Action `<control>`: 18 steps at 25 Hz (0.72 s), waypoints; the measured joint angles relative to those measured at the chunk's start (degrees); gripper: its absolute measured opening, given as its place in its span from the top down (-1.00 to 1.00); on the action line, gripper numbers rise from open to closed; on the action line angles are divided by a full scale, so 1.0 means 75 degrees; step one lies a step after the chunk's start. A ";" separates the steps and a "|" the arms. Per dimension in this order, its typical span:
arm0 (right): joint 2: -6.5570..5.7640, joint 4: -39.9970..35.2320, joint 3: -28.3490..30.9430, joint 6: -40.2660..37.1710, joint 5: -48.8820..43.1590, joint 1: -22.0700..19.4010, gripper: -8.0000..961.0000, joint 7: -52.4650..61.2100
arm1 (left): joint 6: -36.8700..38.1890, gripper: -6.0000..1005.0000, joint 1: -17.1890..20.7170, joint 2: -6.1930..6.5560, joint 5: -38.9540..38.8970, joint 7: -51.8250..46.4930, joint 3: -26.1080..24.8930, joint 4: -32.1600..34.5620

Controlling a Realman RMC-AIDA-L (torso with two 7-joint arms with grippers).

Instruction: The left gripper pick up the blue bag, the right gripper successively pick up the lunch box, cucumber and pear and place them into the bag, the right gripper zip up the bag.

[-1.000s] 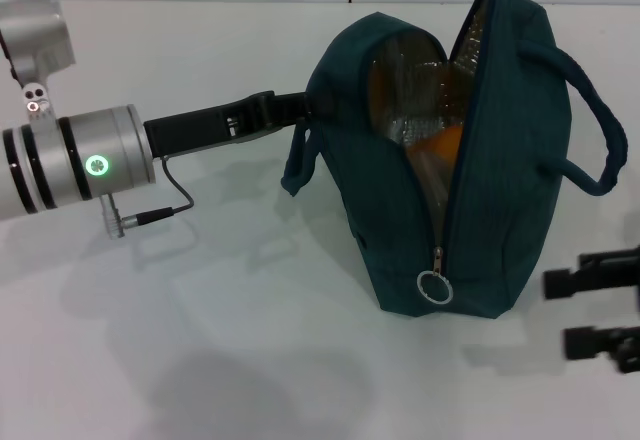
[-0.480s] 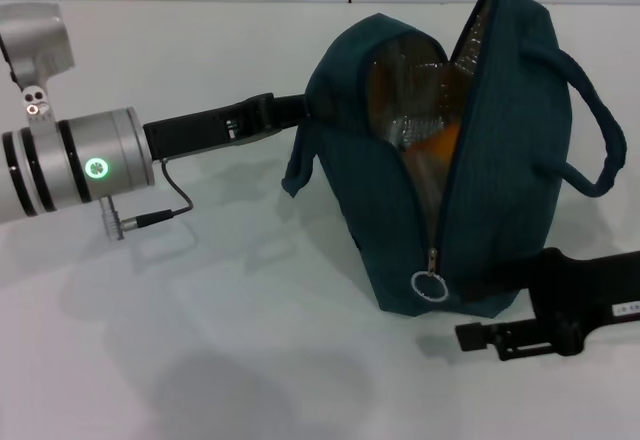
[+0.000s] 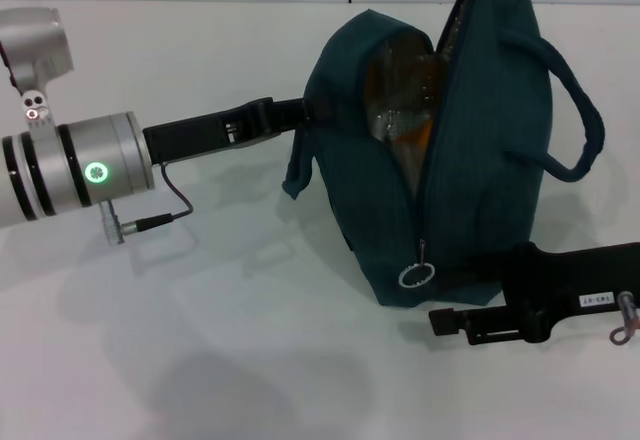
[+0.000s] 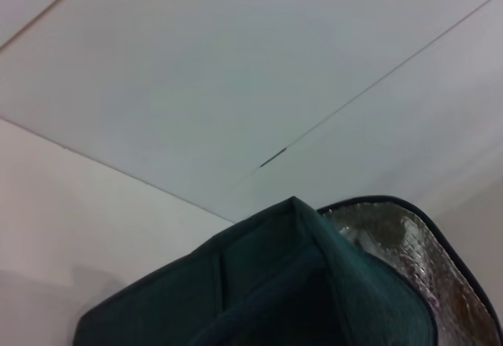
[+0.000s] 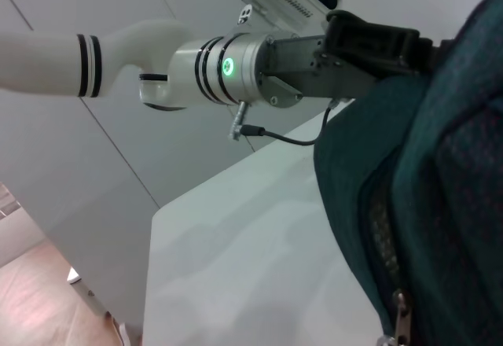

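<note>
Two arms frame the blue bag (image 3: 440, 150), which stands upright on the white table (image 3: 220, 360) a little right of centre in the head view. Its own side wall hides most of what lies inside; through the gaping top only silver foil lining and an orange-yellow patch, apparently the pear (image 3: 415, 138), can be made out. The lunch box and cucumber are not visible.

Dark teal fabric covers the bag, with one loop handle (image 3: 570, 110) arching out on the right and a strap end hanging at the left. The zipper runs down the near end and is drawn only at the bottom, where the ring zipper pull (image 3: 414, 275) hangs low, close to the table.

At the bag's left upper edge, the left gripper (image 3: 305, 112) reaches in from the left; its tips are buried against the fabric, so whether it is clamped or parted cannot be told. The right gripper (image 3: 445, 322) lies low along the table, just below and right of the ring pull, with its upper finger against the bag's lower right side. From the head view its fingers look partly open, pointing left.
</note>
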 joint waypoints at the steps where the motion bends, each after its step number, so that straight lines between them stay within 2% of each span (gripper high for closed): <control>1: 0.0010 0.0021 0.0000 0.0015 0.0023 0.0015 -0.31 -0.0036 | 0.0000 0.71 -0.0006 0.0000 -0.0001 0.0013 0.0000 -0.0020; 8: 0.0011 0.0054 -0.0167 -0.0345 0.0168 0.0106 -0.07 -0.0098 | 0.0000 0.70 -0.0002 -0.0001 -0.0005 0.0065 0.0000 -0.0036; 18: 0.0004 0.0055 -0.0192 -0.0052 0.0456 0.0041 -0.07 -0.0115 | 0.0000 0.69 0.0006 -0.0001 -0.0010 0.0084 0.0001 -0.0049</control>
